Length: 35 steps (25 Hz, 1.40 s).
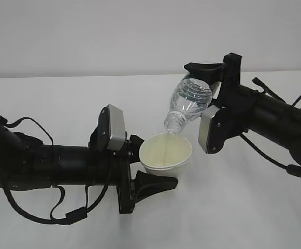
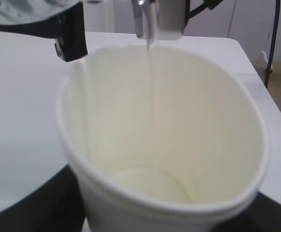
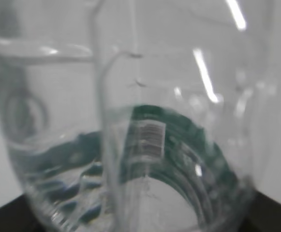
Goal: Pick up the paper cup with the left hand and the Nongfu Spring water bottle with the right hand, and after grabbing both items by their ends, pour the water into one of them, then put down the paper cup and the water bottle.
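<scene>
Spill risk: right tool [image 1: 210,85] clamps bottle [image 1: 190,101] at one o'clock of cup [image 1: 166,153]; left tool [image 1: 146,165] clamps cup; I watch stream [image 1: 167,142] drift.

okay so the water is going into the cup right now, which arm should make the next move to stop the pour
The right. Its gripper holds the bottle tipped mouth-down over the cup, so tilting it back would likely end the stream. The left gripper just holds the cup underneath.

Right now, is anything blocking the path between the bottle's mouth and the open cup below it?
Nothing visible does. The Nongfu Spring water bottle is tilted mouth-down over the paper cup, and a thin stream of water falls straight into the cup's open top with clear space between.
</scene>
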Available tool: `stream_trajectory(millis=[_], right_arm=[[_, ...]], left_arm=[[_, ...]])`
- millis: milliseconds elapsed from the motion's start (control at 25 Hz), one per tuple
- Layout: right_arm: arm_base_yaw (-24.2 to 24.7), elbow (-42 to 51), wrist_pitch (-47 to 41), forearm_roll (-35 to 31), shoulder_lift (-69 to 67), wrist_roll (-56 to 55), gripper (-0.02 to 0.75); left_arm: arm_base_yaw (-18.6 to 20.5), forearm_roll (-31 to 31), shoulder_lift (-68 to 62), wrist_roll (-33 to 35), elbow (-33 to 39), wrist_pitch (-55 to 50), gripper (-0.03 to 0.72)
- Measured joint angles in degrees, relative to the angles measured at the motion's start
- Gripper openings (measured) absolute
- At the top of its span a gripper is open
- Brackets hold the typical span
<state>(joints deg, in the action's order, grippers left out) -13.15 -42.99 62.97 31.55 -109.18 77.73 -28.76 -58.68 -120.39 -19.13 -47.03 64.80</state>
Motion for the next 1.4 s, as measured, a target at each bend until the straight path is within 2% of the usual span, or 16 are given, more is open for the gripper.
stream_trajectory(millis=[1400], right_arm=[[0.0,0.0,0.1,0.0,0.0,0.0,0.483]], left_arm=[[0.0,0.0,0.0,0.0,0.0,-1.3,0.477]])
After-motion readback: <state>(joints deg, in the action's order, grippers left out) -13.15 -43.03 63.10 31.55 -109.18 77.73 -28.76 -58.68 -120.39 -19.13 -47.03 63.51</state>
